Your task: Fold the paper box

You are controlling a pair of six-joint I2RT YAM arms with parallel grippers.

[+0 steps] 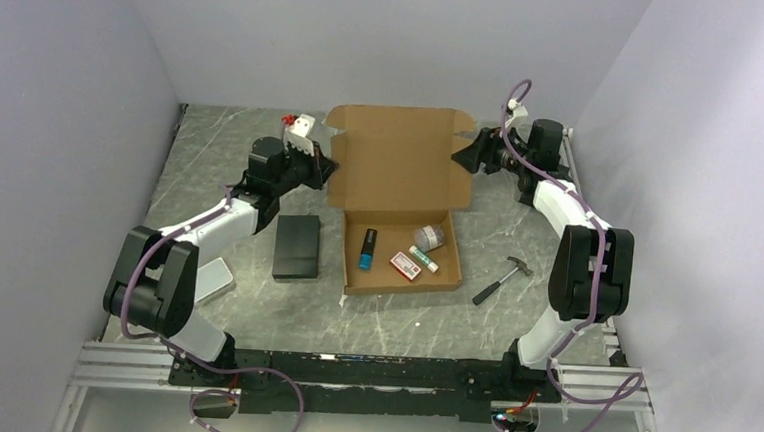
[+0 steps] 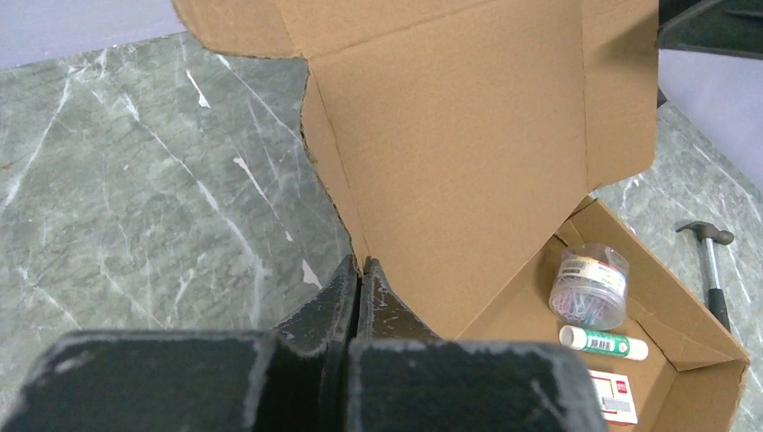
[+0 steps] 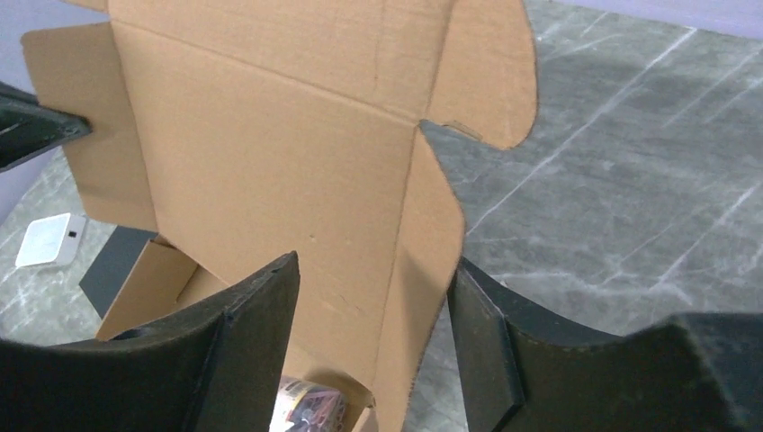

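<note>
**Top, left wrist and right wrist views.** A plain brown corrugated cardboard paper box [image 1: 401, 162] sits at the centre of a grey marbled table [image 1: 211, 165]. Its shallow tray is on the near side. Its lid stands raised at the far side, with the inner face turned toward the arms.

The tray holds four items:
- a small blue and black tube [image 1: 367, 248] on the left;
- a red and white packet [image 1: 406, 266] in the middle;
- a clear round tub of coloured paper clips [image 2: 589, 288] at the right;
- a white and green glue stick [image 2: 603, 342] just near of the tub.

The left gripper [image 2: 360, 270] is at the lid's left edge. Its jaws are closed together, with the tips against the cardboard where the left side flap begins. It cannot be told whether any cardboard is caught between them.

The right gripper [image 3: 373, 265] is at the lid's right edge. Its jaws are spread apart, and the lid's right side flap stands in the gap between them. It cannot be told whether either jaw touches the flap.

A black rectangular block [image 1: 297, 246] lies flat on the table just left of the tray. A light grey rounded tin [image 1: 216, 278] lies further left and nearer, beside the left arm. A hammer with a black handle [image 1: 502, 279] lies on the table right of the tray, apart from it.
</note>
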